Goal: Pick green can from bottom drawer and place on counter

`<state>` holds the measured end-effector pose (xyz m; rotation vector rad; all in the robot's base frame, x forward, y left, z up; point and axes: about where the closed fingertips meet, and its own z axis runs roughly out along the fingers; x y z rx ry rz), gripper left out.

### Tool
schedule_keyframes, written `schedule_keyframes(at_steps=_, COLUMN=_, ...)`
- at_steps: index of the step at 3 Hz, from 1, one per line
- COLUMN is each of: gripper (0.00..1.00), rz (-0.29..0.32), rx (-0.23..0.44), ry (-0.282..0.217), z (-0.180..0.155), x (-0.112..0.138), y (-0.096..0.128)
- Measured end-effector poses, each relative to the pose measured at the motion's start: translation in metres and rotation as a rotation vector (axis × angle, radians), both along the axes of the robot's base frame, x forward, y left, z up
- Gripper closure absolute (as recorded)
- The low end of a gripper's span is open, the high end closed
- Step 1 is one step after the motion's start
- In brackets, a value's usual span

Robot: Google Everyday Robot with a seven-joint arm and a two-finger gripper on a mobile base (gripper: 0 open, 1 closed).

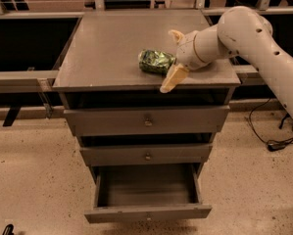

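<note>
The green can (156,61) lay on its side on the counter (109,38), toward the near right part of the top, a little back from the front edge. The bottom drawer (147,212) stood pulled out below it. The gripper (169,60) was at the can's right end with its two pale fingers (169,78) spread wide. One reached toward the far side and one hung over the near edge, and neither pinched the can, so I took it as let go.

The can looked light and thin-walled, the sort that dents under a hard squeeze. Its shiny skin would be slippery, and lying down like that it could roll toward the near edge at a nudge. The best hold would be across the middle of the round body, with a pad on each side.

Its long axis ran left to right, nearly along the counter's front edge, with its right end toward the gripper. I could not tell which end was the top.
</note>
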<state>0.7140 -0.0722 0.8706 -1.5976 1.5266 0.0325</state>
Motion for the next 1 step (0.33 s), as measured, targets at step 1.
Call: schedule_keyframes(at_steps=1, gripper=0.00, rz=0.000, rx=0.000, ry=0.000, z=0.0000, x=0.0000, y=0.0000)
